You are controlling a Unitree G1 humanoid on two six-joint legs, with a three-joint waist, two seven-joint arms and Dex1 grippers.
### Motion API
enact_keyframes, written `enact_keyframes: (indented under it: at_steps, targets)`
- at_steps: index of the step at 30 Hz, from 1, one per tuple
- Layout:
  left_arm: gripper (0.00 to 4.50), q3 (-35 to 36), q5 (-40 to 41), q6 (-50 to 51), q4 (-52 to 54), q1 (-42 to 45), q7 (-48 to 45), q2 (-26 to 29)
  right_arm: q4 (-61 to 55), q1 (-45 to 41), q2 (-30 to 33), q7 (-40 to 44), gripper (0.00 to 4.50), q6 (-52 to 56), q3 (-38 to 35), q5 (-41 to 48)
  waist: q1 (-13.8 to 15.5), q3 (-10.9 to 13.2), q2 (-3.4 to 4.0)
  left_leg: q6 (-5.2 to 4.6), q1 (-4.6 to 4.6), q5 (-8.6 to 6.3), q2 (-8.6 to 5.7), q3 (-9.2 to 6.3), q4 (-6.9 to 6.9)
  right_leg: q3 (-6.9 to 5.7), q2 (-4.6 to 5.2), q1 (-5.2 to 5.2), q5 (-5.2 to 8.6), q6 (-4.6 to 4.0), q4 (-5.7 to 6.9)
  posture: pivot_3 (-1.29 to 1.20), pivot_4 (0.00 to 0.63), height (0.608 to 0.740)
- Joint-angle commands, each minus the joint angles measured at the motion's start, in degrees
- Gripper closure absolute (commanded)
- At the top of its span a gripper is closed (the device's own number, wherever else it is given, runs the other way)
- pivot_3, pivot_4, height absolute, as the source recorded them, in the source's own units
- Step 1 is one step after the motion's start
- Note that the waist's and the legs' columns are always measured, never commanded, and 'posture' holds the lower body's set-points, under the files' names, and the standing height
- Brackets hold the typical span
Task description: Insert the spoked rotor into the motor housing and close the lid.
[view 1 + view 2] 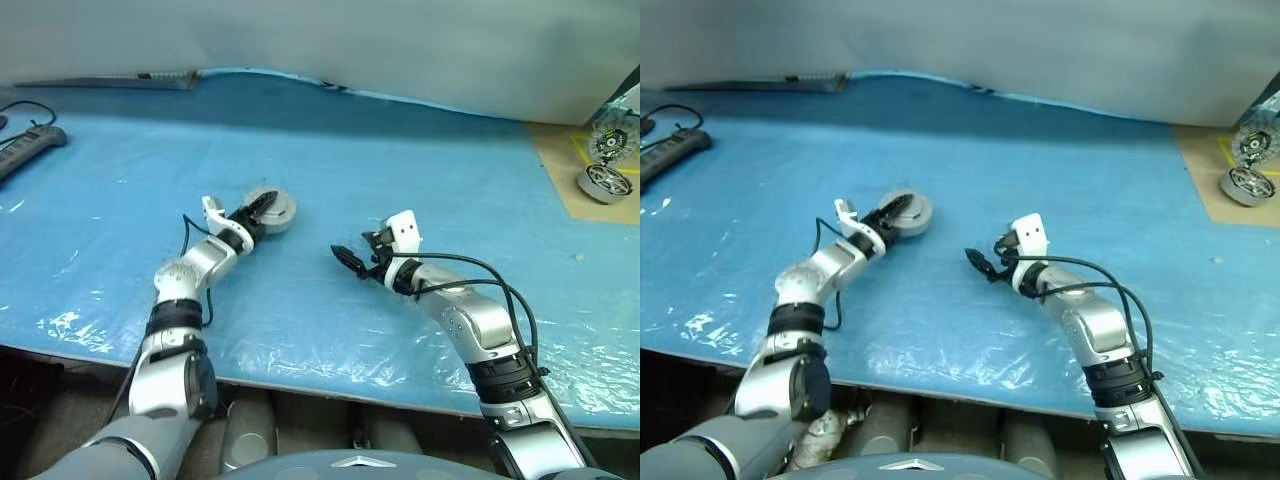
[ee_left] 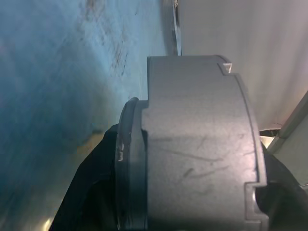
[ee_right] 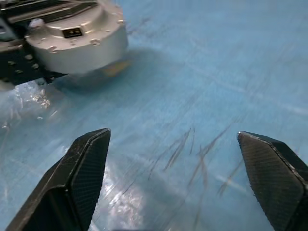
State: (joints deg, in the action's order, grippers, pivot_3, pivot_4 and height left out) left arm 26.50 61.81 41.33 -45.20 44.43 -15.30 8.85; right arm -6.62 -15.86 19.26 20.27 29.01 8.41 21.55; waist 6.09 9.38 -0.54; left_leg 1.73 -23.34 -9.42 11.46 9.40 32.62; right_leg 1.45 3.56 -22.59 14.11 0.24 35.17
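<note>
Motor housing [image 1: 272,211] held above the blue sheet [image 1: 420,180], lid [image 2: 202,144] shut over it, clasped between the left gripper's [image 1: 258,214] fingers; right gripper [image 1: 347,260] held apart, jaws spread wide, nothing gripped; duplicate motor [image 1: 606,182] seen far right

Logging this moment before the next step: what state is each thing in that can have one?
motor housing: held above the blue table cover, lid shut against it
left hand: closed around the motor housing
right hand: open, empty, above the cover
duplicate motor: untouched, on the brown mat at far right
</note>
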Motion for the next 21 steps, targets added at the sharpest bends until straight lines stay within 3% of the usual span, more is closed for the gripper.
enact_keyframes:
  at_steps: [1,7,18,21]
  targets:
    - [2.08,0.58,-5.69,-7.4,-12.37,9.66,-6.53,2.16,-2.07,2.77,0.96,-0.48,0.0,-8.22,-0.29,-6.08,-0.04,0.02,-0.04,0.0,-0.02,0.0,0.0,-0.03,0.01,-0.01,0.0,0.0,0.0,0.0,0.0,0.0,0.15,0.74]
    - [2.08,2.73,-13.66,-18.08,-27.78,19.02,-7.8,2.54,0.5,8.34,-1.35,-2.79,0.0,-18.01,-0.3,-12.87,-0.24,0.03,-0.05,0.0,-0.18,0.0,0.0,-0.31,0.01,-0.17,-0.01,-0.01,-0.01,-0.03,-0.09,0.0,0.15,0.74]
    - [2.08,5.75,-22.75,-25.44,-32.38,24.35,-2.08,-0.45,2.15,9.48,-4.68,-3.99,0.0,-19.34,-0.23,-16.81,-0.26,0.09,-0.12,-0.02,-0.28,0.0,-0.03,-0.83,0.13,-0.65,0.12,0.25,-0.03,-0.1,-0.14,0.0,0.15,0.74]
    - [1.08,6.13,-24.69,-24.33,-32.57,23.81,-0.2,-0.49,2.21,9.4,-5.03,-3.79,0.0,-19.1,-0.03,-17.37,-0.27,0.09,-0.12,-0.02,-0.28,0.0,-0.12,-0.83,0.13,-0.79,0.27,0.3,-0.03,-0.1,-0.2,0.0,0.15,0.74]
